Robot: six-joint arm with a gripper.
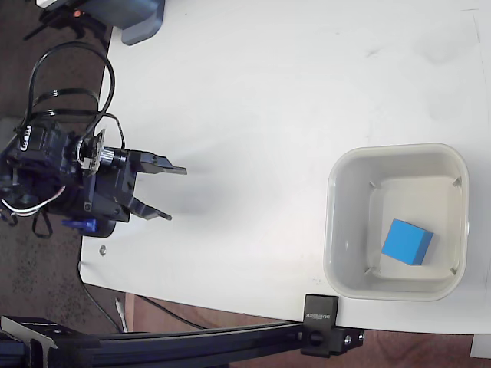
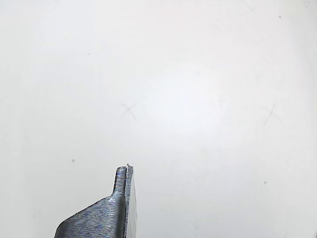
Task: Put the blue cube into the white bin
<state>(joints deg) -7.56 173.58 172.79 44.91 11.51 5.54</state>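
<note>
A: Where's the blue cube (image 1: 407, 242)?

B: Sitting on the floor of the white bin (image 1: 397, 156), toward the lower right of the fixed view, well apart from the gripper (image 1: 173, 193), which hangs at the table's (image 1: 291, 84) left edge.

A: And the pincer?

B: Spread wide, nothing between the fingers. The wrist view shows one dark fingertip (image 2: 124, 174) over bare tabletop.

A: Any writing?

B: There's a label on the black bracket (image 1: 320, 316) below the bin, too small to read.
</note>
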